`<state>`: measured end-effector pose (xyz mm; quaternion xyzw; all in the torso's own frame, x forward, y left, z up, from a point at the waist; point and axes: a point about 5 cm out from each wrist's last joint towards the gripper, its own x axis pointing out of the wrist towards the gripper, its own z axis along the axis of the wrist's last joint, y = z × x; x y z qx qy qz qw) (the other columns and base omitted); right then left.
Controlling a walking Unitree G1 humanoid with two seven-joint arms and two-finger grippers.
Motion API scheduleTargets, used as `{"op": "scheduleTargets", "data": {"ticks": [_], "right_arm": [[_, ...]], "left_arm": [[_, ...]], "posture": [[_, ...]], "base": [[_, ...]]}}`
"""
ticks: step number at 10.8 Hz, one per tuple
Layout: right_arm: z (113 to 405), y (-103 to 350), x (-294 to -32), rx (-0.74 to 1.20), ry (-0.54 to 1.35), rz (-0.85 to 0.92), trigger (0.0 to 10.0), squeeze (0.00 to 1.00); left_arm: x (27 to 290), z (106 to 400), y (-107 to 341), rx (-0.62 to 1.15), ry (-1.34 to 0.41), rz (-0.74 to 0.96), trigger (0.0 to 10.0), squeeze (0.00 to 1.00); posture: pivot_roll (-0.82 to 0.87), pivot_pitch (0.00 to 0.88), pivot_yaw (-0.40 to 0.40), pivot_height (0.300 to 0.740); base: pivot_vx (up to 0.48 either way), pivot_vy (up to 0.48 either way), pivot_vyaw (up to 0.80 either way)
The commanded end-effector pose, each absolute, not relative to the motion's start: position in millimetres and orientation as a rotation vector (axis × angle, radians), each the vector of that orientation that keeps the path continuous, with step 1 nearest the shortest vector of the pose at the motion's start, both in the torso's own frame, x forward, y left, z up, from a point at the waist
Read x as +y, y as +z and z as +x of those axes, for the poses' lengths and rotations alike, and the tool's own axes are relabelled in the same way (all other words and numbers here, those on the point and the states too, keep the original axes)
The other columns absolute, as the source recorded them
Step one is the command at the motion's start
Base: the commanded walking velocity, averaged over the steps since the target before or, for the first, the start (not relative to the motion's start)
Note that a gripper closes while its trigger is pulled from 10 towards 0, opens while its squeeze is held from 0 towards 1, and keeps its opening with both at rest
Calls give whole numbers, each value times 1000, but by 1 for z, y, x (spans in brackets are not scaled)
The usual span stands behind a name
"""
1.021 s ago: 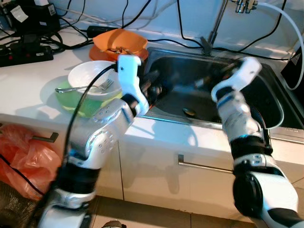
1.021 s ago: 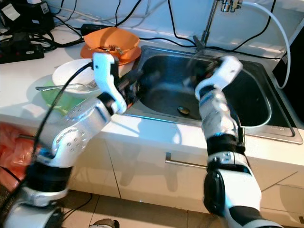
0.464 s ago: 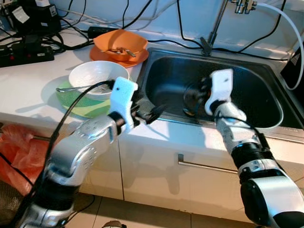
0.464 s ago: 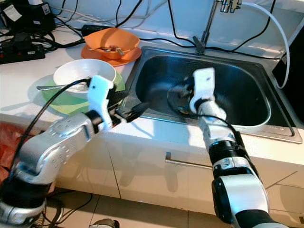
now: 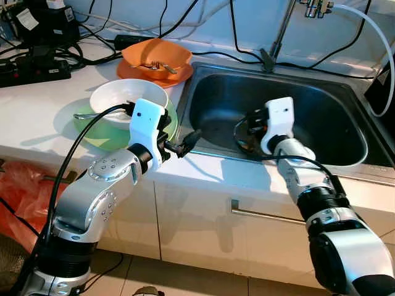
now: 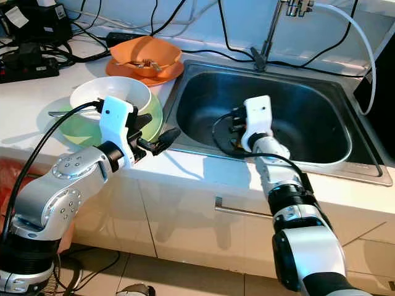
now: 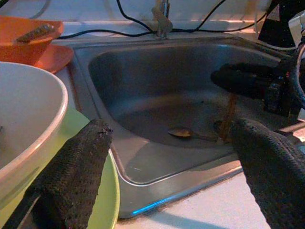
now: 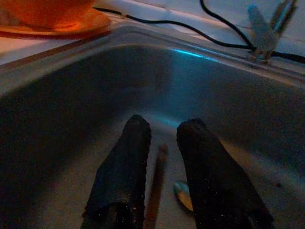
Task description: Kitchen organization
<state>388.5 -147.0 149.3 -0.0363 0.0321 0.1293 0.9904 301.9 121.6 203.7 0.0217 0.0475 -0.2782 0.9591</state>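
My right gripper point(image 5: 242, 128) is low over the steel sink point(image 5: 333, 132), its fingers point(image 8: 126, 162) close together with a thin brown stick point(image 8: 157, 181) between them. The stick point(image 7: 229, 112) hangs from that gripper to the sink floor. A metal spoon point(image 7: 180, 132) lies on the sink floor just beside it. My left gripper point(image 5: 187, 140) hovers open over the counter at the sink's front left corner, empty. Just behind it sits a white bowl point(image 5: 126, 98) with cutlery in it, on a green plate point(image 5: 92, 132).
An orange bowl point(image 5: 157, 55) on an orange plate stands behind the white bowl. The faucet point(image 5: 278, 37) rises at the back of the sink. Cables and a power strip point(image 5: 37, 65) clutter the back left counter. An orange bag point(image 5: 24, 203) hangs below, beside the cabinet handle point(image 5: 265, 216).
My right arm has come down from above the sink to near its rim. My left gripper has pulled back from the sink's left rim toward the counter front.
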Motion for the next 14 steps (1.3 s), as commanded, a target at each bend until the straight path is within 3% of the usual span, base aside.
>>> {"op": "scheduleTargets", "data": {"ticks": [1,3,5,7,9,10,11,14], "right_arm": [[389,150,-148,60,267,-76,10000,1000],[390,157,-148,15,253,-64,10000,1000],[391,171,-144,-69,268,10,10000,1000],[389,189,-136,-169,311,128,10000,1000],[379,205,-119,-223,488,220,10000,1000],[375,208,-114,-234,537,218,10000,831],[370,208,-108,-233,596,224,10000,16],[357,214,-95,-232,737,204,10000,0]], "left_arm": [[121,299,205,94,-574,62,10000,0],[130,301,216,41,-532,65,10000,0],[144,305,241,-121,-409,27,10000,0],[167,306,262,-296,-207,19,10000,0],[204,296,262,-370,102,-28,10000,0],[213,288,261,-390,160,-23,10000,0],[224,279,253,-371,232,-8,10000,0],[224,277,230,-267,276,-158,10000,0]], "posture": [[168,42,-56,740],[172,44,-60,740],[172,44,-60,740],[176,44,-64,740],[172,45,-63,740],[174,48,-68,740],[174,48,-68,740],[186,53,-79,740]], "base": [[0,0,0],[0,0,0],[0,0,0],[0,0,0],[0,0,0],[0,0,0],[0,0,0],[0,0,0]]}}
